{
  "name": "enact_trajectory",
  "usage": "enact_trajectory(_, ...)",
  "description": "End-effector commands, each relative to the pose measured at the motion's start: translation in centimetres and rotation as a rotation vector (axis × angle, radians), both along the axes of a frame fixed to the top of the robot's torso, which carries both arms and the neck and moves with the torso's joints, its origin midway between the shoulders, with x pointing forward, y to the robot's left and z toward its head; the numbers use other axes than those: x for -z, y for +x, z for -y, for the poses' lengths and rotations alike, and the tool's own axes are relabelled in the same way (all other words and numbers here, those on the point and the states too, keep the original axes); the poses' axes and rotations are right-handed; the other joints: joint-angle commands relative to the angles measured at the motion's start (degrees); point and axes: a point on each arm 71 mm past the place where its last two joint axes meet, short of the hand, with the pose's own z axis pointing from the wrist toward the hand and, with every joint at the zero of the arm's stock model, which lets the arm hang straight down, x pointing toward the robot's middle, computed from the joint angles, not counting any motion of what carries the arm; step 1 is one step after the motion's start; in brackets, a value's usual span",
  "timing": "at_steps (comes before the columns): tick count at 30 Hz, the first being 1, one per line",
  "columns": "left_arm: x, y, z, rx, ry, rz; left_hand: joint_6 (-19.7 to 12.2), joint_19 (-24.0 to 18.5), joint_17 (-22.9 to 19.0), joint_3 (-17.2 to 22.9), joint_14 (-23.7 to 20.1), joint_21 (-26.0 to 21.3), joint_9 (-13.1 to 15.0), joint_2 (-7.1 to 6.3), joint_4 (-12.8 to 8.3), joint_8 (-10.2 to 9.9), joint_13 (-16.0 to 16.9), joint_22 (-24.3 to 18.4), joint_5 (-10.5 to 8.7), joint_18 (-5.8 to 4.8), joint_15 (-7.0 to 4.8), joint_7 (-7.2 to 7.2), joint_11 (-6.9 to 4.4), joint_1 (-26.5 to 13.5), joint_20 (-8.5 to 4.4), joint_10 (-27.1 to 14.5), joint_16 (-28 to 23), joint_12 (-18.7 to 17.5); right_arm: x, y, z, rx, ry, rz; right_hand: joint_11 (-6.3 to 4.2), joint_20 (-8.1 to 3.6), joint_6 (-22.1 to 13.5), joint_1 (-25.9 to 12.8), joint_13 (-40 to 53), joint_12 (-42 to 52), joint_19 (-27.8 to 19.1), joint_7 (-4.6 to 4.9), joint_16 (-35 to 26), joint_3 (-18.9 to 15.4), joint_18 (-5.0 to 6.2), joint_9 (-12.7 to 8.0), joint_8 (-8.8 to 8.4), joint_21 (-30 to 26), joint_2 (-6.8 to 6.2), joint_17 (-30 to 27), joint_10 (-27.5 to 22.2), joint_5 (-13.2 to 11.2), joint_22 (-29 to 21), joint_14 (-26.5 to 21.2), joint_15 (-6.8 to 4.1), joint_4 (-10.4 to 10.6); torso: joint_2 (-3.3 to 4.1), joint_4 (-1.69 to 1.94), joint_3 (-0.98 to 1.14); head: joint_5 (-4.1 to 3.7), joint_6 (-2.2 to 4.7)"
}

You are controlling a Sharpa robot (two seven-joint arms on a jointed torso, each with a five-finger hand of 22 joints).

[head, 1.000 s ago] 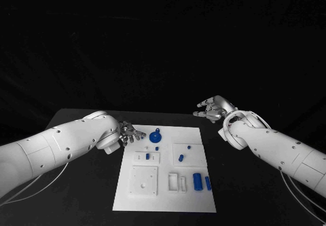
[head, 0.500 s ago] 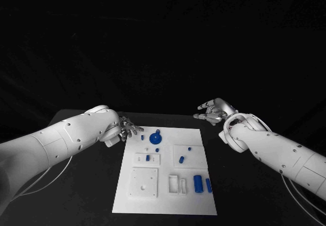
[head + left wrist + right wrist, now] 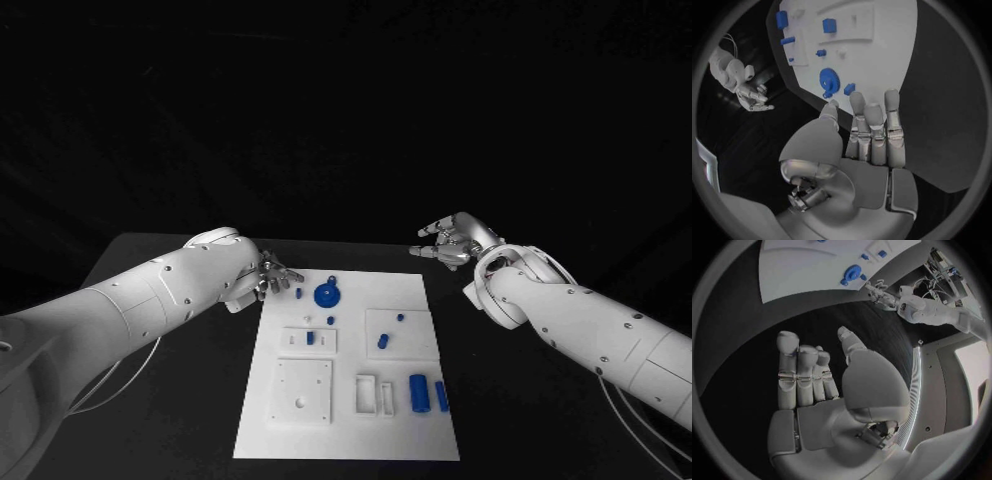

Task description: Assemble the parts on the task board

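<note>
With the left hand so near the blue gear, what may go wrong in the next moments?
1. The left hand is open, its fingers close to a small blue piece and the blue gear. A careless reach might knock them across the task board rather than grip them.
2. The parts are small next to the fingers, so a pinch may slip.
3. The right hand hovers off the board, so it likely cannot steady anything.

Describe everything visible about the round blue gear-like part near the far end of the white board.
The round blue gear-like part lies flat on the white task board, toothed rim showing in the left wrist view, a small blue lug at one edge. It looks like plastic. Nothing touches it; the left hand hovers just beside it, fingers apart.
</note>
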Motion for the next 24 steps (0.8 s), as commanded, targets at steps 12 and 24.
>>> enact_trajectory(12, 0.25, 0.34, 0.31, 0.063, 0.080, 0.026, -1.24, -0.01, -0.12, 1.28, -0.27, 0.68, 6.90, -1.76, 3.30, 2.34, 0.20, 1.13, -0.30, -0.38, -0.43, -0.41, -0.47, -0.21, -0.25, -0.39, 0.45, 0.70, -0.22, -0.07, -0.18, -0.004, 0.003, 0.004, 0.22, -0.15, -0.25, -0.55, -0.05, -0.37, 2.49, -0.05, -0.26, -0.03, 0.62, 0.04, 0.01, -0.21, -0.03, -0.05, -0.16, 0.23, 3.15, 0.11, -0.37, 0.37, 0.79, -0.55, -0.11, 0.05, 0.19)
enact_trajectory(24, 0.53, 0.20, 0.81, 0.091, 0.086, -0.003, -1.14, -0.12, -0.27, 1.74, -0.40, 0.64, 6.95, -2.20, 4.31, 1.60, 0.11, 1.12, -0.65, -0.36, -0.37, -0.33, -0.40, -0.24, -0.18, -0.52, 0.39, 0.64, -0.19, -0.05, -0.22, -0.004, 0.003, 0.003, 0.20, -0.17, 0.05, -0.41, -0.10, -0.38, 2.51, -0.08, -0.19, -0.06, 0.60, 0.05, 0.02, -0.07, -0.08, 0.02, -0.13, 0.18, 3.19, 0.16, -0.39, 0.49, 0.74, -0.53, -0.15, -0.12, -0.03)
